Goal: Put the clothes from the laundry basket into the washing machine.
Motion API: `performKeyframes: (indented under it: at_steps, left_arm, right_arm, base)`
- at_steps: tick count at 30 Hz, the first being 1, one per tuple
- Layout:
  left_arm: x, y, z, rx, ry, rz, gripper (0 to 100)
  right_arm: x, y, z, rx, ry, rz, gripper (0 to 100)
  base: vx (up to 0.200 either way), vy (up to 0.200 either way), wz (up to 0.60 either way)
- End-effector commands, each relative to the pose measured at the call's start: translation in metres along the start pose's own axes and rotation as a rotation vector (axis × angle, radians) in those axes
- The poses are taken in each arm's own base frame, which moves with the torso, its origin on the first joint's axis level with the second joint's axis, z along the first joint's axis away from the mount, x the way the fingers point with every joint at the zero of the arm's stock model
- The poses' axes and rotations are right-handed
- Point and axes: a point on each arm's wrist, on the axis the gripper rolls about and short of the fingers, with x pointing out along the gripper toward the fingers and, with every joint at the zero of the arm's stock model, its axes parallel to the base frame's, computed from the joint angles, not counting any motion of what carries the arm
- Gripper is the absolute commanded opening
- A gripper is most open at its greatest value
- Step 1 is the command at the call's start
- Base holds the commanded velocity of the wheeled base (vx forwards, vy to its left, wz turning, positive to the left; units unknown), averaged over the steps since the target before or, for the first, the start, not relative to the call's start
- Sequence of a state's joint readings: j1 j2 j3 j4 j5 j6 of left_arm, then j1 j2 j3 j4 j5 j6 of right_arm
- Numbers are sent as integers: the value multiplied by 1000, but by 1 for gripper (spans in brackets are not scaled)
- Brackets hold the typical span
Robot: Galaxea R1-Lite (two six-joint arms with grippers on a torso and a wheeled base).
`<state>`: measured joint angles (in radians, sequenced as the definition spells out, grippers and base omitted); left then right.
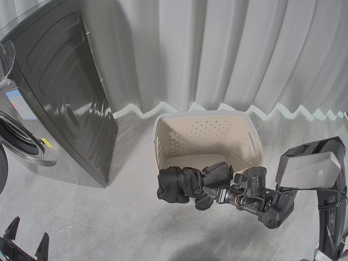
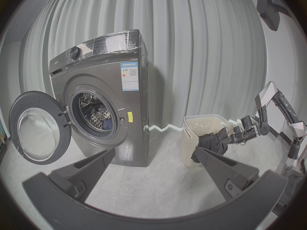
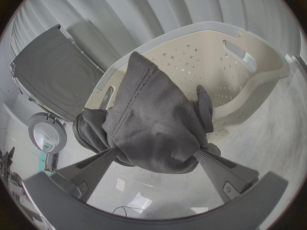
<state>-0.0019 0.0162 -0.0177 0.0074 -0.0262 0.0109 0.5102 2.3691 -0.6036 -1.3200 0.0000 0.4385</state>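
Dark garment (image 1: 181,183) is bunched and off the floor, between the right gripper's open fingers at the basket's (image 1: 203,114) near rim. Its long axis runs left-right, the free end sticking out left of the gripper. That matters, because the washer (image 1: 69,91) stands well apart to the left, so the carry goes that way, free end leading. The left gripper (image 1: 29,236) sits low at near left, fingers apart and empty, nearer the washer. The left wrist view gives the full front: door (image 2: 38,128) wide open, drum (image 2: 94,114) clear to enter, possibly something bluish inside. The head view catches just the opening's edge.
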Motion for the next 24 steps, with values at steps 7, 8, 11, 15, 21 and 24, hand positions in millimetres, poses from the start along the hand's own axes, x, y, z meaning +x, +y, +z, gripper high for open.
performKeyframes:
  at_steps: [7,8,11,15,21,24]
  left_arm:
    - [0,0,-4,0,-3,1,100]
    - [0,0,-4,0,-1,-1,100]
    - [0,0,-4,0,-1,-1,100]
    - [0,0,-4,0,-1,-1,100]
    - [0,0,-4,0,-3,1,100]
    - [0,0,-5,-2,0,0,100]
  right_arm:
    - [6,0,0,0,0,-1,100]
    - [7,0,0,0,1,-3,100]
    - [10,0,0,0,-2,-3,100]
    - [15,-1,-3,-1,11,-25,100]
    - [21,2,-4,-4,-6,-29,0]
    - [19,3,-4,-5,-7,-25,0]
  base:
    - [0,0,0]
    - [0,0,0]
    - [0,0,0]
    - [0,0,0]
    - [0,0,0]
    - [0,0,0]
